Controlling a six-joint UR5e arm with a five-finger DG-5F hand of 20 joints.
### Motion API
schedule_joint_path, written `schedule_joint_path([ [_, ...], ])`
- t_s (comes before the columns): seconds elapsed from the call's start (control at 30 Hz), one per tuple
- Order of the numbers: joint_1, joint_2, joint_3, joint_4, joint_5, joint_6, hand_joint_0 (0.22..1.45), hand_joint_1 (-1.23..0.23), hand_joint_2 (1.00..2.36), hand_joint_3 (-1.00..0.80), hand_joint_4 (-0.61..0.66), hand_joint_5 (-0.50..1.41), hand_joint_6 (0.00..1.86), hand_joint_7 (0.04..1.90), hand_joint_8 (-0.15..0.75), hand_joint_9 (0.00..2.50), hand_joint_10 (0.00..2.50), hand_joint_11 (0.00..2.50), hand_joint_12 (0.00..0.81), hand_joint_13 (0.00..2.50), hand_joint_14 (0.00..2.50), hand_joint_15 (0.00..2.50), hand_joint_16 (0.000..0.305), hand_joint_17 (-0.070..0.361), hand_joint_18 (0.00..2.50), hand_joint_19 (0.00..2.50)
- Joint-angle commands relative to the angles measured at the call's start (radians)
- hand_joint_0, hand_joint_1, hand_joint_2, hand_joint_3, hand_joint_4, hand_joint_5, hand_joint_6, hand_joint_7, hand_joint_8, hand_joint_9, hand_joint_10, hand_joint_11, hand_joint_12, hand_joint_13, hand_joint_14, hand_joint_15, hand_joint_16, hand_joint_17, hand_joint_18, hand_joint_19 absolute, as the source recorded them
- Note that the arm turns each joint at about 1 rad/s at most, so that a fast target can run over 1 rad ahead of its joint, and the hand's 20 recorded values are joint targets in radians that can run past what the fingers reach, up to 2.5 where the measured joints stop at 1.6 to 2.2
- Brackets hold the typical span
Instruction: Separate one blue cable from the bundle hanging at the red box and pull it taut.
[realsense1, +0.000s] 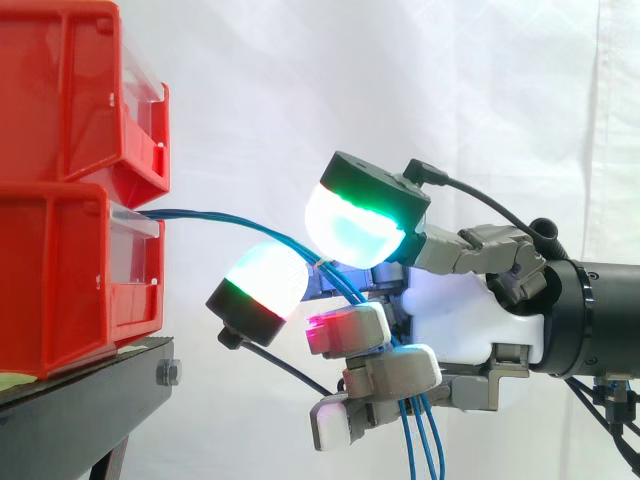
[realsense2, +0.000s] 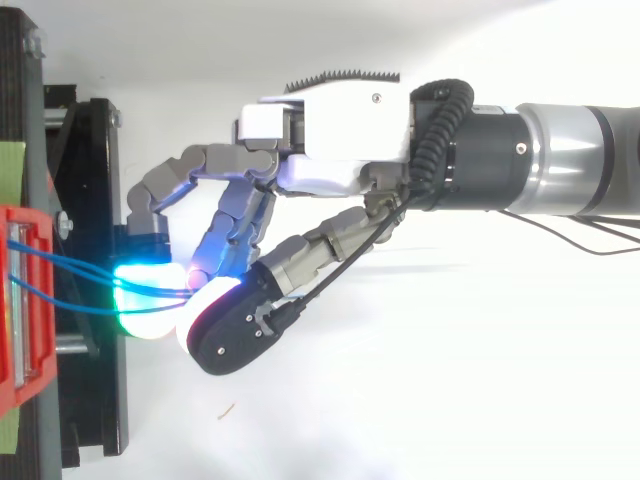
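Hand: the hand (realsense1: 460, 320) is curled shut round the blue cables (realsense1: 220, 218). Its glowing fingertips (realsense1: 355, 225) close in on them from above and below, so it has more than one strand, far as I can see.
Cables: they come out of the front of the lower red bin (realsense1: 60, 290), which sits at the front edge of the black stand (realsense1: 90, 395). They run across open air into the hand with a slight bow.
Side view extra: here you get the height stuff. The upper red bin (realsense1: 70, 90) is stacked on the lower one, the cables leave at the lower bin's top lip, and their loose ends hang down below the palm.
Top view extra: from above, two strands (realsense2: 70, 264) stay apart from the bin (realsense2: 20, 330) to the pads, where they meet. The arm (realsense2: 560, 160) comes in from the right edge.
Edges: the foremost pad (realsense2: 140, 305) is near the stand's front edge (realsense2: 95, 200) and apart from the bin.
Open room: only cables cross the gap between bin fronts and pads. Behind is plain white curtain (realsense1: 300, 80), and there's free space above and below the hand.
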Motion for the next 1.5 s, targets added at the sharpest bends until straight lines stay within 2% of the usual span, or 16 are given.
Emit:
schedule_joint_path([
  [0.0, 0.000, 0.000, 0.000, 0.000, 0.001, 0.000, 0.65, -0.72, 1.01, -0.34, 0.15, -0.17, 0.70, 1.02, 0.298, 1.11, 0.02, 1.26, 0.349, 1.33, 0.02, 1.20, 0.036, 0.081, 0.85, 0.53],
  [0.1, 0.000, 0.000, 0.000, -0.002, 0.001, 0.000, 0.66, -0.71, 1.01, -0.31, 0.16, -0.17, 0.70, 1.02, 0.305, 1.11, 0.02, 1.26, 0.351, 1.33, 0.02, 1.21, 0.036, 0.081, 0.85, 0.53],
  [0.2, 0.000, 0.000, 0.000, -0.008, 0.001, 0.000, 0.63, -0.71, 1.01, -0.40, 0.16, -0.17, 0.70, 1.02, 0.304, 1.11, 0.02, 1.25, 0.355, 1.33, 0.02, 1.21, 0.036, 0.082, 0.85, 0.55],
  [0.37, 0.000, 0.000, 0.000, -0.008, 0.001, 0.000, 0.60, -0.55, 1.00, -0.46, 0.17, -0.16, 0.67, 1.07, 0.310, 1.13, 0.02, 1.25, 0.354, 1.33, 0.02, 1.21, 0.037, 0.084, 0.86, 0.58],
  [0.53, 0.000, 0.000, 0.000, -0.009, -0.001, 0.000, 0.62, -0.48, 1.01, -0.42, 0.16, -0.15, 0.65, 1.10, 0.311, 1.14, 0.02, 1.23, 0.353, 1.34, 0.02, 1.19, 0.038, 0.085, 0.87, 0.58],
  [0.7, 0.000, 0.000, 0.000, -0.009, -0.001, 0.000, 0.67, -0.57, 1.02, -0.27, 0.16, -0.15, 0.65, 1.10, 0.314, 1.14, 0.02, 1.22, 0.347, 1.35, 0.02, 1.19, 0.038, 0.085, 0.88, 0.57],
  [0.77, 0.000, 0.000, 0.000, -0.009, -0.001, 0.000, 0.69, -0.65, 1.02, -0.19, 0.15, -0.16, 0.67, 1.08, 0.308, 1.10, 0.02, 1.19, 0.346, 1.34, 0.02, 1.18, 0.038, 0.086, 0.88, 0.57],
  [0.87, -0.002, 0.000, 0.000, -0.009, -0.001, 0.000, 0.71, -0.70, 1.02, -0.17, 0.16, -0.17, 0.70, 1.03, 0.307, 1.08, 0.02, 1.18, 0.349, 1.33, 0.02, 1.18, 0.039, 0.087, 0.88, 0.57],
  [0.93, 0.000, 0.000, 0.000, -0.009, -0.001, 0.000, 0.73, -0.72, 1.02, -0.19, 0.16, -0.19, 0.75, 0.96, 0.307, 1.07, 0.02, 1.18, 0.350, 1.32, 0.02, 1.18, 0.039, 0.087, 0.87, 0.57],
  [1.17, 0.000, 0.000, 0.000, -0.009, -0.001, 0.000, 0.78, -0.83, 1.02, -0.29, 0.19, -0.21, 0.84, 0.91, 0.307, 1.02, 0.02, 1.21, 0.374, 1.22, 0.03, 1.10, 0.040, 0.091, 0.86, 0.56],
  [1.4, 0.000, 0.000, 0.000, -0.009, -0.001, -0.003, 0.81, -0.86, 1.00, -0.49, 0.22, -0.21, 0.88, 0.92, 0.315, 1.01, 0.02, 1.22, 0.380, 1.19, 0.03, 1.04, 0.040, 0.091, 0.86, 0.54],
  [1.47, 0.000, 0.000, 0.000, -0.009, -0.001, -0.003, 0.78, -0.89, 1.00, -0.50, 0.21, -0.21, 0.88, 0.94, 0.316, 1.01, 0.02, 1.22, 0.380, 1.18, 0.03, 1.03, 0.041, 0.091, 0.88, 0.52],
])
